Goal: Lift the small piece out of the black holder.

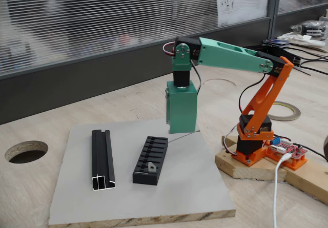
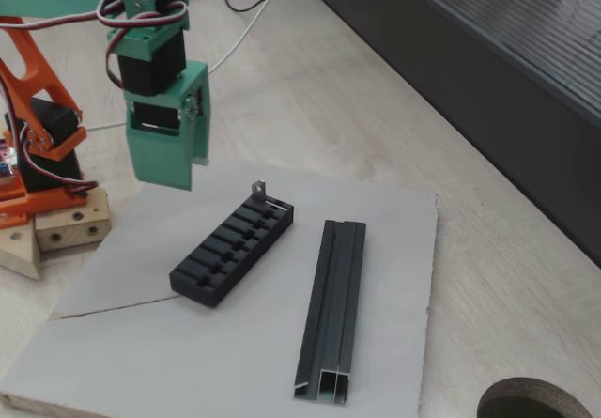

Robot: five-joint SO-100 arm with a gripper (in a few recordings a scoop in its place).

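Small piece (image 2: pixel 257 191) upright at holder (image 2: pixel 232 253) end; hand (image 1: pixel 181 116) apart (open).

Two raised fixed views, opposite sides (both oblique), sharing grey board (image 1: pixel 195 187)

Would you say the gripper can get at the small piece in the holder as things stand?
Probably yes. The piece stands up from one end slot of the holder, with nothing over it. The gripper hangs above the board, apart from the holder; the rail lies off to the side.

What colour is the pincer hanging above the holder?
Green; the pincer shows best in a fixed view.
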